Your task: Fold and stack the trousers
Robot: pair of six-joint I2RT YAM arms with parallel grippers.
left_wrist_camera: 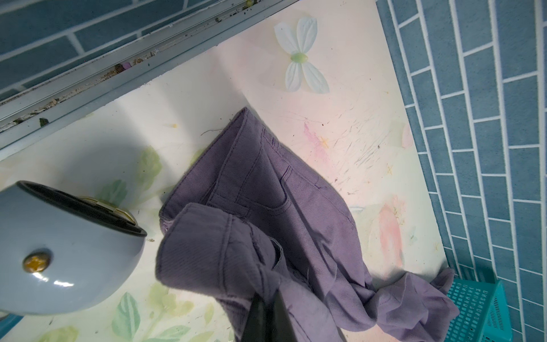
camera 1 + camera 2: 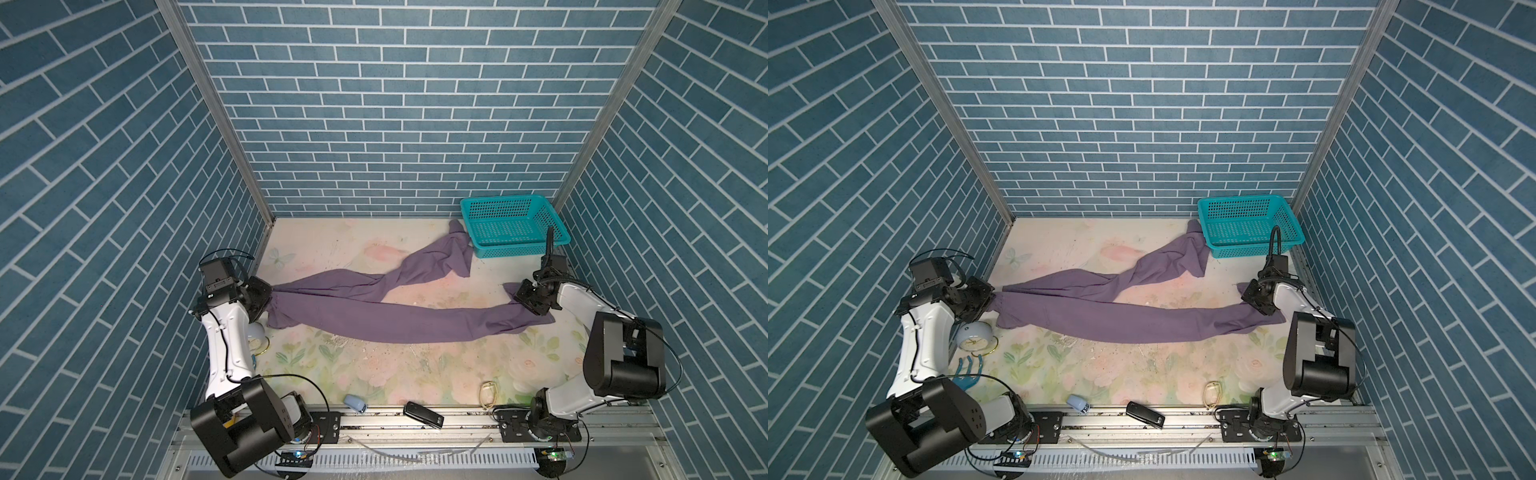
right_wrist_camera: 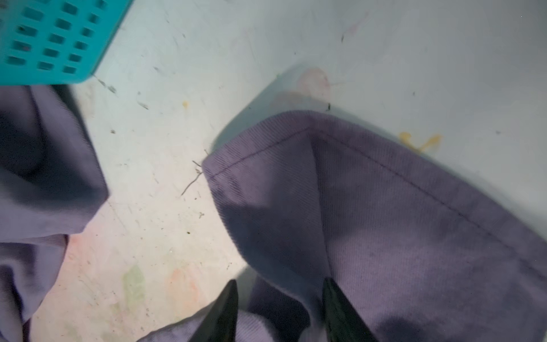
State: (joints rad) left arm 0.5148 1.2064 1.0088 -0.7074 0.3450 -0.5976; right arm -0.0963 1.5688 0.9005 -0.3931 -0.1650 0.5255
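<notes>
Cannot see the fingertips of the left hand in both top views, buried in bunched cloth; from the left wrist, just two dark fingers cut off at the frame edge, clenched tight on a fold of waistband. Pale blue clock mostly hidden behind the left arm in a top view, plainer from the left wrist, right beside the waist. Right wrist view soft and smeared, worst around the teal basket. As for pose, left arm stretched from the near rail along the left wall, wrist bent inward, hand raised and pointing across the counter; right arm folded with its elbow high by the right wall, forearm reaching away, wrist turned so the right hand points down and inward. Fingers there parted either side of gathered cloth near a hem; cannot tell whether pinching it or merely straddling it. Between both hands, the trousers strung out: waist at the left one, near leg sagging onto the counter and rising to the right one, far leg twisted away, ending against the basket's near left corner
</notes>
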